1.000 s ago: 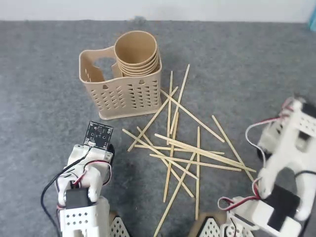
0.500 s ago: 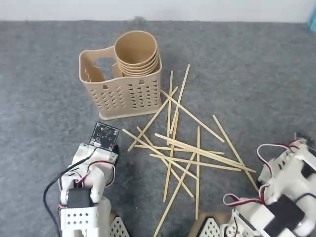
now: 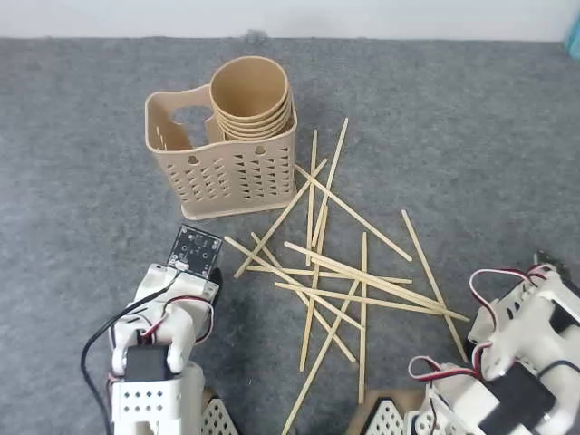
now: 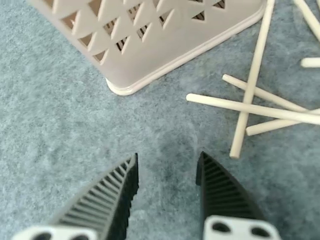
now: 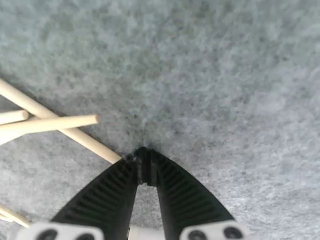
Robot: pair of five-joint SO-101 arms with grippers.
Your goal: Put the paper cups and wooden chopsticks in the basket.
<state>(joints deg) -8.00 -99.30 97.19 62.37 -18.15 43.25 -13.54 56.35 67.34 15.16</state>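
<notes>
Cups are home: the stack of paper cups sits nested in one compartment of the beige basket, with the compartment beside it open. That half of the job looks done. The wooden chopsticks are another story, every one of them lying criss-crossed on the grey table just beside the basket, none inside it as far as I can see. The left claw hovers low over bare table near the basket's corner, jaws apart and holding nothing, with a few stick ends near it. The right claw is down at the table with its jaws pressed together and empty, the tip of one chopstick just beside them. By my reckoning the whole chopstick pile remains to be gathered.
</notes>
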